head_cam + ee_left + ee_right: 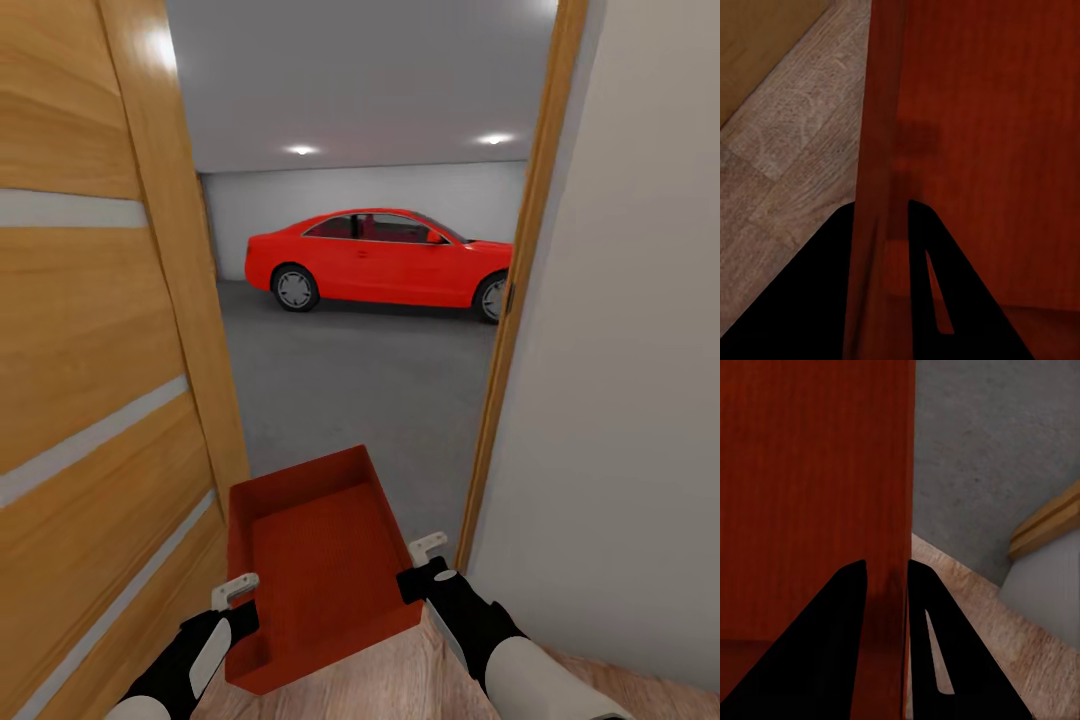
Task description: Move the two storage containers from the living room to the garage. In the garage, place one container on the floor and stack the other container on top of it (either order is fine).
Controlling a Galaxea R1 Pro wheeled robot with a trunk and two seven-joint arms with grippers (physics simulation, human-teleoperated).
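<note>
Carrying one storage container (318,560) through the doorway, between the wooden door (100,400) on the left and the door frame (515,330) on the right. My left end effector (238,598) pinches its left wall; my right end effector (425,562) pinches its right wall, each with a finger on either side of the rim. The bin looks rigid, light and smooth-walled, so opposed wall grips suit it. Beyond lie the garage's concrete floor (360,390) and a red car (380,258).
</note>
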